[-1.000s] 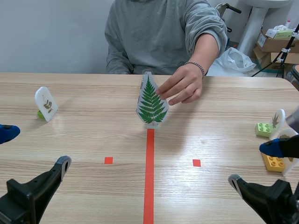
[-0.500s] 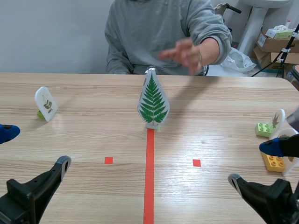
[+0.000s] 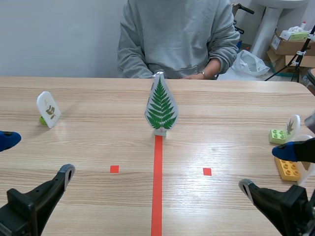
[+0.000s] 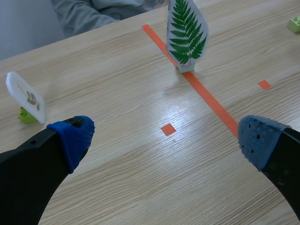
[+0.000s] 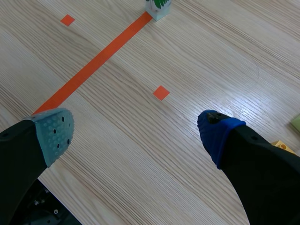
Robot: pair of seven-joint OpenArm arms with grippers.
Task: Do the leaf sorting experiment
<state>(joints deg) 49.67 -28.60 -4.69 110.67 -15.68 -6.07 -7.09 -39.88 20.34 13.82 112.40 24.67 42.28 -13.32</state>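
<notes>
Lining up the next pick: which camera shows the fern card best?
The scene view: the fern card stands whole and upright at the far end of the tape line. The left wrist view crops its tip; the right wrist view catches only its base.

My scene camera sits high between the arms, facing across the table (image 3: 88, 147) toward its far edge. Both wrist cameras look forward and down from close above the wood. All three views share the fern card (image 3: 161, 105) and orange line (image 3: 157, 187)
</notes>
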